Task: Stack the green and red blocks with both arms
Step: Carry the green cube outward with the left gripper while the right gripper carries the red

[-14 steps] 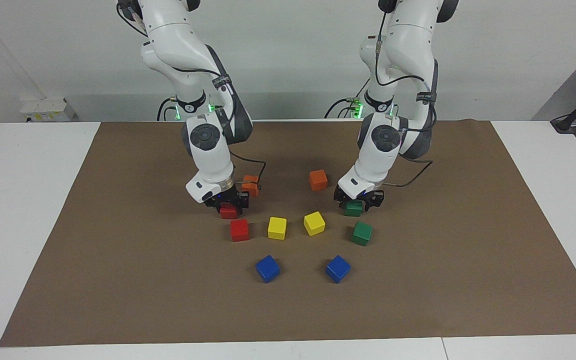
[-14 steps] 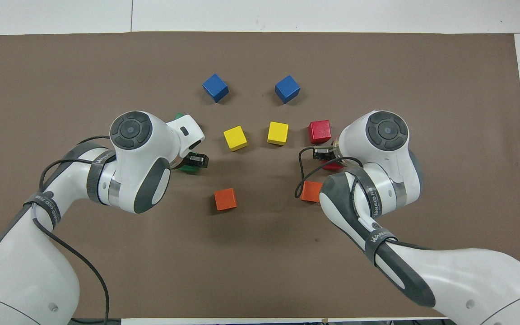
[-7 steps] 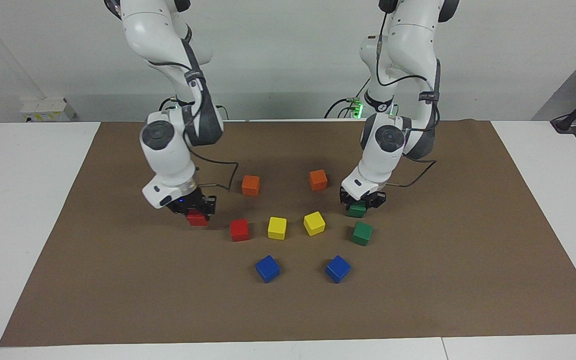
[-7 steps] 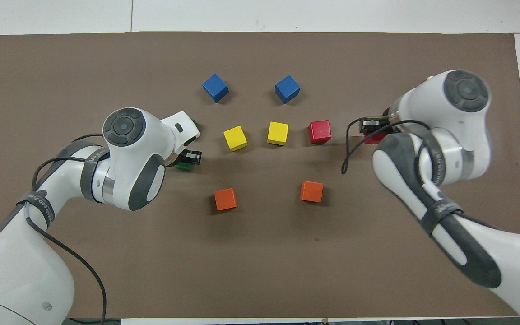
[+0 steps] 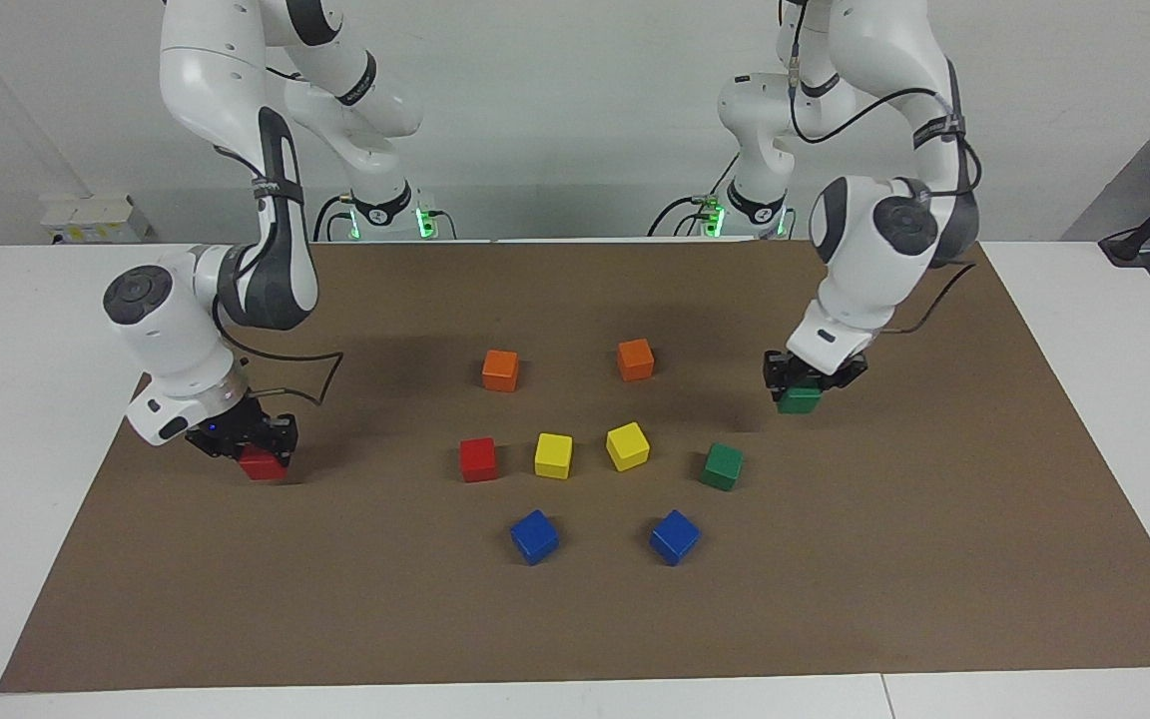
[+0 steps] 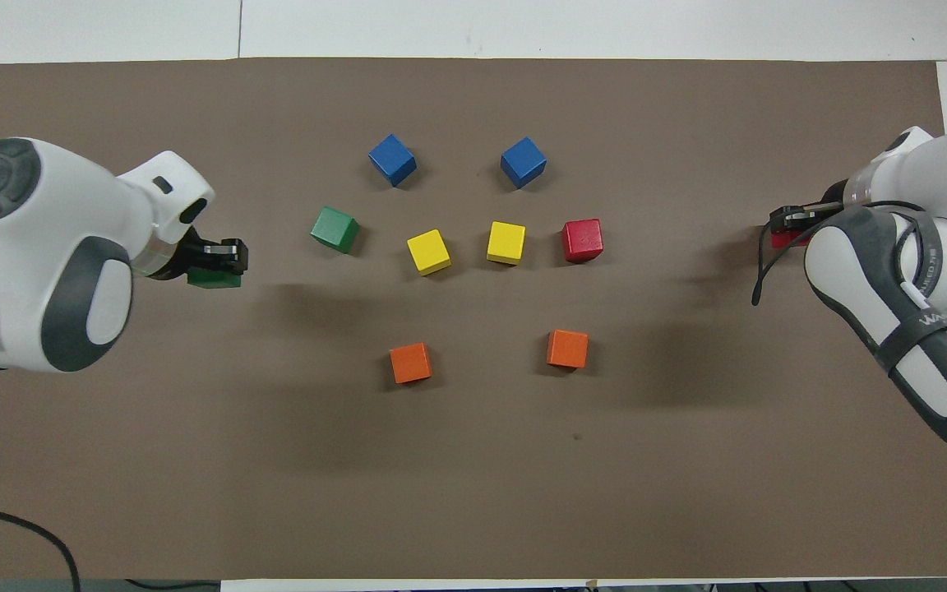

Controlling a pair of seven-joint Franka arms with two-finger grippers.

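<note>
With the left gripper (image 5: 814, 379) clamping one small matte green cube (image 5: 799, 399) and the right gripper (image 5: 241, 446) one small matte red cube (image 5: 262, 464), both carried toward opposite ends of the brown paper mat (image 5: 575, 619) and well apart from the resting green cube (image 5: 722, 465) and resting red cube (image 5: 478, 459) near the yellow cubes (image 5: 590, 449), a skewed release could topple either cube.

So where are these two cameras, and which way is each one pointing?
Facing view: high across the table, looking back at the robots; both arms show whole, the right pincer holding a red block low over the mat, the left pincer a green block.
Overhead view: high above the robots' end, looking forward and steeply down; only forearms and wrists show.
Shared: the brown mat and its loose cubes, such as the resting red block, seen half a turn apart.
</note>
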